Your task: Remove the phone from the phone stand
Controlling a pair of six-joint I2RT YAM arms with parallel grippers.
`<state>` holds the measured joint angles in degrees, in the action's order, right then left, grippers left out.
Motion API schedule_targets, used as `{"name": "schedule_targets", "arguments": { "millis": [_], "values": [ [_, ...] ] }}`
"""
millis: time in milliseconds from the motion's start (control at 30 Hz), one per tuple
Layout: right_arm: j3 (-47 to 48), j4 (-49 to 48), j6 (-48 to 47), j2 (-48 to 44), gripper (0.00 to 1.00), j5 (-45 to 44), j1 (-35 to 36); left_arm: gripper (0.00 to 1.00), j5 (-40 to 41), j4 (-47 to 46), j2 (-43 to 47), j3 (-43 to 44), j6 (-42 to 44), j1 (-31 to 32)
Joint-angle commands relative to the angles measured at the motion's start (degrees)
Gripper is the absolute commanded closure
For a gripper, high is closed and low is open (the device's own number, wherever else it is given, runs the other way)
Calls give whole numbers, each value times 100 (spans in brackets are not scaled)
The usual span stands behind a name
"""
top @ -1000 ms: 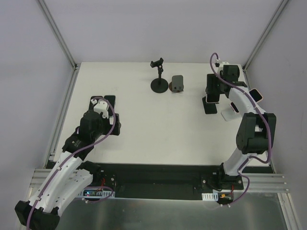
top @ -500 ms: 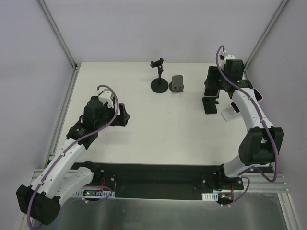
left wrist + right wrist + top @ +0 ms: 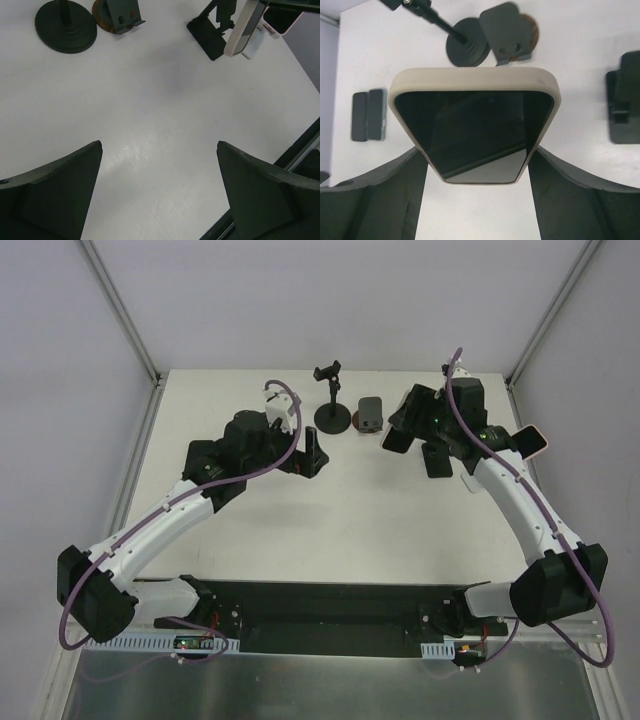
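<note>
My right gripper (image 3: 477, 152) is shut on the phone (image 3: 474, 125), which has a cream case and a dark screen. It holds the phone in the air (image 3: 396, 439), to the left of the empty black phone stand (image 3: 437, 456). That stand also shows at the right edge of the right wrist view (image 3: 624, 105) and in the left wrist view (image 3: 209, 34), where the held phone (image 3: 242, 29) hangs beside it. My left gripper (image 3: 314, 453) is open and empty (image 3: 159, 146) over bare table near the middle.
A black tripod holder (image 3: 332, 412) and a small grey stand (image 3: 371, 414) stand at the back centre. A pink-cased phone (image 3: 533, 440) leans on a white stand (image 3: 476, 478) at the right. Two dark phones (image 3: 368, 115) lie flat at the left.
My right gripper lifted the phone off the black stand and carried it left. My left arm swung from the table's left side toward the middle.
</note>
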<state>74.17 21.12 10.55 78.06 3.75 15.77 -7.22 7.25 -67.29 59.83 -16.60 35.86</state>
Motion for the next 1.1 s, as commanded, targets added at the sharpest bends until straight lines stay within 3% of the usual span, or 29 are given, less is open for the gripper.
{"name": "schedule_targets", "arguments": {
  "millis": [0,167,567,933,1067],
  "values": [
    [-411,-794,1256,-414,74,302,294,4,-253,-434,-469,494,-36,246],
    [-798,-1285,2011,-608,74,521,550,8,-472,-558,-987,792,-98,422],
    [-1028,-1910,2707,-485,75,1145,972,27,-930,-601,-1665,1057,-168,501],
    [-1010,-2033,2813,-274,75,1365,1165,61,-948,-593,-1630,995,-45,501],
    [-957,-2033,2804,-151,75,1471,1191,77,-939,-602,-1507,925,34,501]
  ]
}}
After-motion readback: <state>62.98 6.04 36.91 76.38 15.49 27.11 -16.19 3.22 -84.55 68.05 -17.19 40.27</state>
